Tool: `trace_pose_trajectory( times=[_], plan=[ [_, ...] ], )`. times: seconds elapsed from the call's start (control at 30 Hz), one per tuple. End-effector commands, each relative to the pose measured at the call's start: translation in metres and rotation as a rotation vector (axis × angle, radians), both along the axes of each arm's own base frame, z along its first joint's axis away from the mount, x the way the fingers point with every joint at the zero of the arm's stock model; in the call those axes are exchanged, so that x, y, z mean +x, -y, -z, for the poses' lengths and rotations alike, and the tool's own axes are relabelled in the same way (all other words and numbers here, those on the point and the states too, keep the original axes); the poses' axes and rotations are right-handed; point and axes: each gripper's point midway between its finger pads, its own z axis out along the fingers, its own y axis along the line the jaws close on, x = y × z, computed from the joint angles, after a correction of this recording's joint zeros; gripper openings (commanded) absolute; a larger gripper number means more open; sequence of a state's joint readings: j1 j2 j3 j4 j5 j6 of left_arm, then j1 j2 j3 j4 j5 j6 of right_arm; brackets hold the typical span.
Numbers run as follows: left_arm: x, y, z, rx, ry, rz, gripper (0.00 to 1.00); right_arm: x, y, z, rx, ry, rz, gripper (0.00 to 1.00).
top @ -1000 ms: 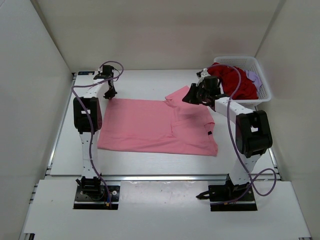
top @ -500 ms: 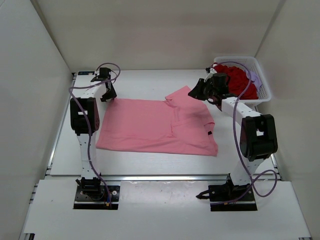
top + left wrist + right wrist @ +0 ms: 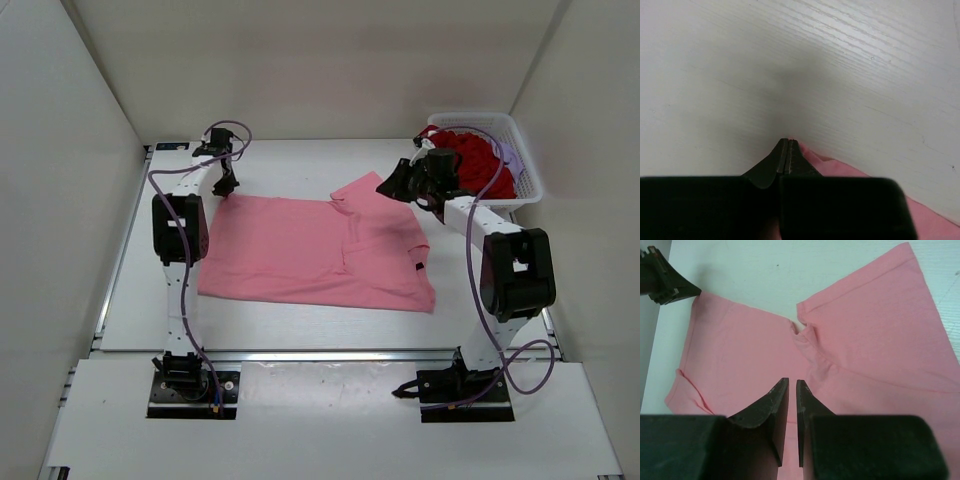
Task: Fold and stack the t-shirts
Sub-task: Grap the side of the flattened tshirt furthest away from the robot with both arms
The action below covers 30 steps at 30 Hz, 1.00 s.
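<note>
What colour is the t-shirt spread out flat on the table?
Pink. The t-shirt shows best in the top external view.

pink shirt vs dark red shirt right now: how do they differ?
The pink shirt lies spread flat on the table; the dark red shirt is bunched in the white basket. The pink shirt shows its outline, a sleeve and the collar; the dark red shirt is only a crumpled heap. The left pincer is shut at the pink shirt's far corner. Both are plain, single-colour cloth.

Left pincer [image 3: 788,145] tips pressed together, pink t-shirt [image 3: 940,223] edge touching them, white table [image 3: 840,60] beyond.
</note>
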<state>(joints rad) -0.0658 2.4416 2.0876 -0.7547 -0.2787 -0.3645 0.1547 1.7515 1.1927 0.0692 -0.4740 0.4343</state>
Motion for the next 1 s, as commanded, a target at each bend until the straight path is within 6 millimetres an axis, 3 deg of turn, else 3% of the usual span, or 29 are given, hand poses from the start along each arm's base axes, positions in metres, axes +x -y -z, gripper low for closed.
trace_pose_trajectory(
  times=[0.0, 0.17, 0.27, 0.33, 0.37, 0.4, 0.43, 0.47, 0.5, 0.57, 0.63, 0.7, 0.8, 0.93, 0.97],
  plan=[
    [-0.012, -0.003, -0.008, 0.023, -0.016, -0.006, 0.04, 0.011, 0.007, -0.027, 0.027, 0.085, 0.014, 0.11],
    [-0.013, -0.007, -0.026, 0.0, 0.054, -0.003, 0.0, 0.04, 0.035, 0.019, -0.141, -0.004, 0.141, 0.1],
    [-0.014, -0.005, -0.045, -0.043, 0.113, -0.004, 0.0, 0.065, 0.048, 0.039, -0.277, -0.033, 0.179, 0.1],
    [-0.018, -0.001, -0.047, -0.078, 0.125, -0.003, 0.0, 0.091, 0.047, 0.045, -0.303, -0.038, 0.18, 0.1],
    [-0.017, 0.0, -0.053, -0.081, 0.146, 0.001, 0.0, 0.103, 0.054, 0.039, -0.322, -0.034, 0.197, 0.15],
    [-0.017, 0.0, -0.061, -0.085, 0.167, 0.004, 0.0, 0.106, 0.055, 0.06, -0.36, -0.082, 0.192, 0.17],
    [-0.02, 0.003, -0.058, -0.087, 0.161, 0.01, 0.0, 0.116, 0.057, 0.069, -0.382, -0.101, 0.193, 0.25],
    [-0.019, 0.006, -0.064, -0.096, 0.178, 0.017, 0.0, 0.131, 0.057, 0.071, -0.418, -0.084, 0.196, 0.29],
    [-0.018, 0.01, -0.067, -0.102, 0.19, 0.024, 0.0, 0.129, 0.055, 0.077, -0.447, -0.114, 0.172, 0.35],
    [-0.02, 0.011, -0.067, -0.115, 0.192, 0.022, 0.0, 0.153, 0.049, 0.086, -0.478, -0.117, 0.154, 0.37],
    [-0.018, 0.012, -0.07, -0.129, 0.208, 0.024, 0.0, 0.156, 0.042, 0.1, -0.506, -0.165, 0.125, 0.41],
    [-0.019, 0.013, -0.07, -0.153, 0.212, 0.03, 0.0, 0.172, 0.037, 0.103, -0.494, -0.158, 0.122, 0.43],
    [-0.017, 0.022, -0.073, -0.168, 0.224, 0.043, 0.0, 0.167, 0.03, 0.11, -0.45, -0.176, 0.097, 0.47],
    [-0.015, 0.028, -0.084, -0.179, 0.241, 0.064, 0.0, 0.167, 0.018, 0.111, -0.435, -0.164, 0.074, 0.47],
    [-0.016, 0.028, -0.079, -0.177, 0.235, 0.057, 0.0, 0.167, 0.017, 0.114, -0.436, -0.171, 0.067, 0.46]
  ],
)
